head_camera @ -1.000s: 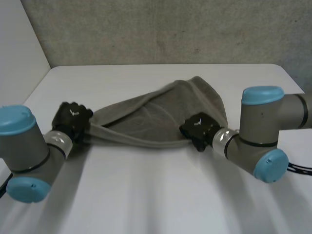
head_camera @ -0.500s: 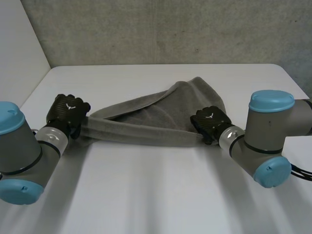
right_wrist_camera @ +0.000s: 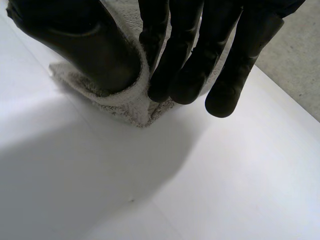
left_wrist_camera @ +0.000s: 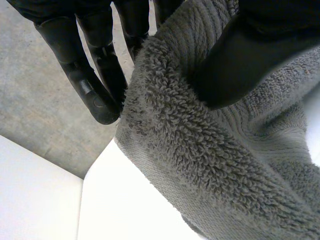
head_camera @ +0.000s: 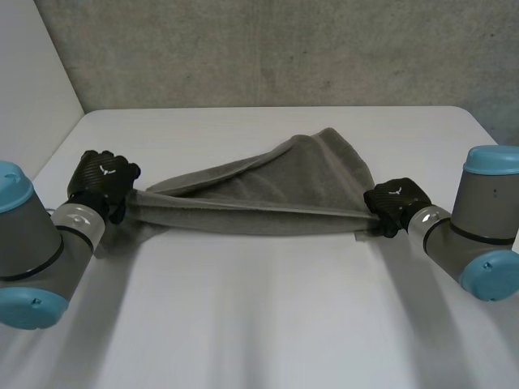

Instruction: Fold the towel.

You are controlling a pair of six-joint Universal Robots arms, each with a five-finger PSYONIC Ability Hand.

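The left robot hand (head_camera: pixel 104 180) and right robot hand (head_camera: pixel 393 200) each pinch a towel (head_camera: pixel 276 190) end; I'd pull it taut (no sag), level.

My head camera sits behind and between my arms, looking down over the table (head_camera: pixel 259 324) toward its far edge and the wall (head_camera: pixel 268 49). The wrist cameras look along my palms from very close: my left robot hand (left_wrist_camera: pixel 240 60) view faces the wall, my right robot hand (right_wrist_camera: pixel 190 50) view the table. All three share the towel (head_camera: pixel 276 190) ends.
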